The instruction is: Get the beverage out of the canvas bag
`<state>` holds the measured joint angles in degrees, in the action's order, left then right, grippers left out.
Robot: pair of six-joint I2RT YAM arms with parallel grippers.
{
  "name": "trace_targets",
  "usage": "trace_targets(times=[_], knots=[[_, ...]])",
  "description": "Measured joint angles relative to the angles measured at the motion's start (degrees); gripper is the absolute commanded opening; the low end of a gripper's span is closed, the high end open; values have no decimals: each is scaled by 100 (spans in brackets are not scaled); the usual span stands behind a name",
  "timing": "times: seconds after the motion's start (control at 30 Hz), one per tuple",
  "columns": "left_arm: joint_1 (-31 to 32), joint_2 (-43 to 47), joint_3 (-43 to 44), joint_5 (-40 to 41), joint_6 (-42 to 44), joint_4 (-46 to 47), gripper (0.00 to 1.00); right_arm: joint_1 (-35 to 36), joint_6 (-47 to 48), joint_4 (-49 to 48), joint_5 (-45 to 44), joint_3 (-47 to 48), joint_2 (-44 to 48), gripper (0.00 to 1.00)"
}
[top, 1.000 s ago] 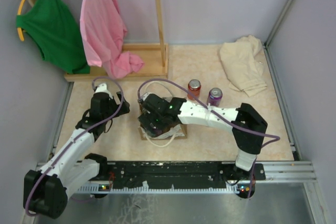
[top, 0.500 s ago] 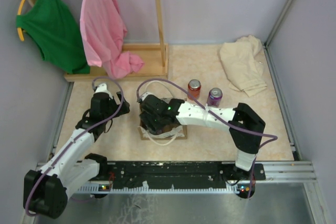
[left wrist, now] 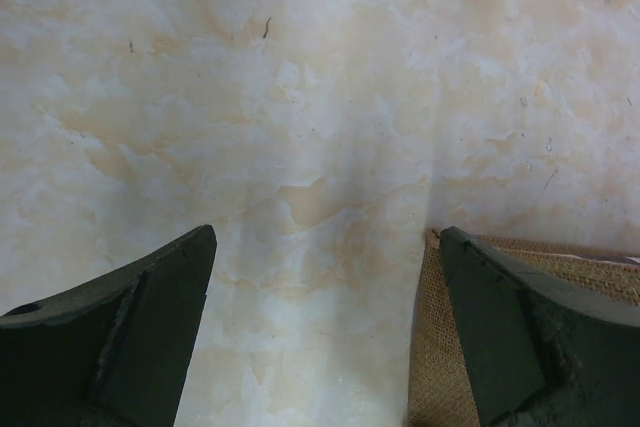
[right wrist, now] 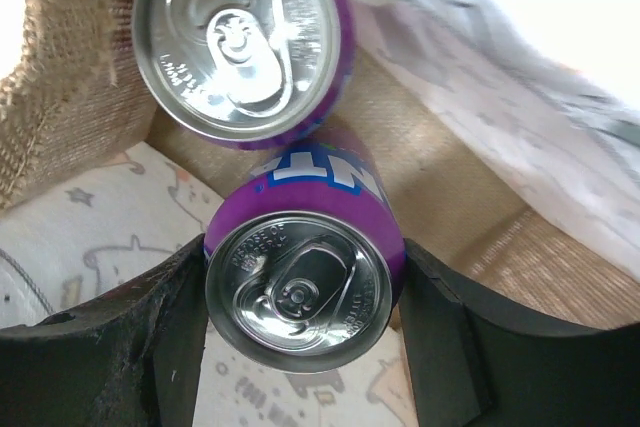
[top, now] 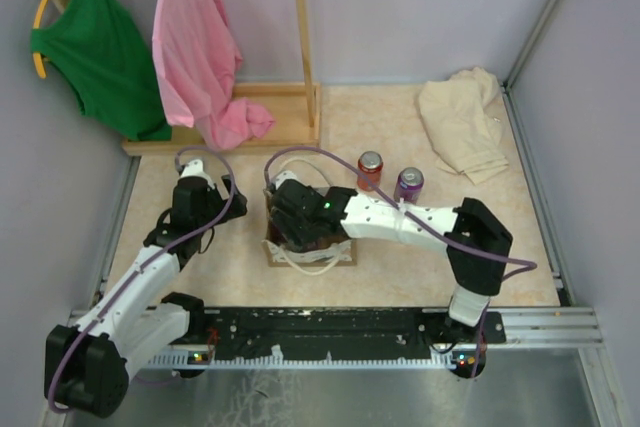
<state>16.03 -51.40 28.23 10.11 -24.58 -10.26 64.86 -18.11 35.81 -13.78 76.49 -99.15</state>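
The canvas bag (top: 343, 251) stands on the table in front of the arms, its white rope handle (top: 305, 266) lying toward the near edge. My right gripper (top: 297, 225) reaches down into it. In the right wrist view the gripper (right wrist: 298, 297) is shut on an upright purple beverage can (right wrist: 298, 292), one finger (right wrist: 150, 347) pressed against each side. A second purple can (right wrist: 235, 37) stands just beyond it inside the bag's burlap wall (right wrist: 70, 97). My left gripper (left wrist: 327, 237) hangs open over bare table, just left of the bag's corner (left wrist: 430, 367).
A red can (top: 370, 165) and a purple can (top: 409, 183) stand on the table behind the bag. A beige cloth (top: 460, 122) lies at the back right. A wooden rack (top: 270, 112) with green and pink garments stands at the back left.
The right gripper has shifted slightly in the bag and its jaws have come together on the purple can. The left arm has stayed where it was.
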Motion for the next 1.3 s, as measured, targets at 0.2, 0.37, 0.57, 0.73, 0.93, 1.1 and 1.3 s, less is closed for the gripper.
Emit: trace_targets(times=[0.2,0.37,0.57,0.73,0.93,1.1,1.3], knots=[[0,11,-13,0,-4,-2,99,0,103,214,-487,186,544,0],[-2,11,-15,-2,-4,0,99,2,212,282,-890,597,1091,0],[0,13,-48,-4,-26,4,99,0,319,435,-1808,1134,1587,0],[0,13,-96,-4,-31,2,99,-94,306,695,-2761,1257,2127,0],[0,-20,-96,-7,-28,4,99,-748,96,1032,-3257,1252,2715,0],[0,-63,-96,-15,-28,4,99,-1344,-144,1309,-3432,1150,2959,0],[-2,-101,-96,-39,-31,7,99,-1943,-376,1351,-2951,387,3082,0]])
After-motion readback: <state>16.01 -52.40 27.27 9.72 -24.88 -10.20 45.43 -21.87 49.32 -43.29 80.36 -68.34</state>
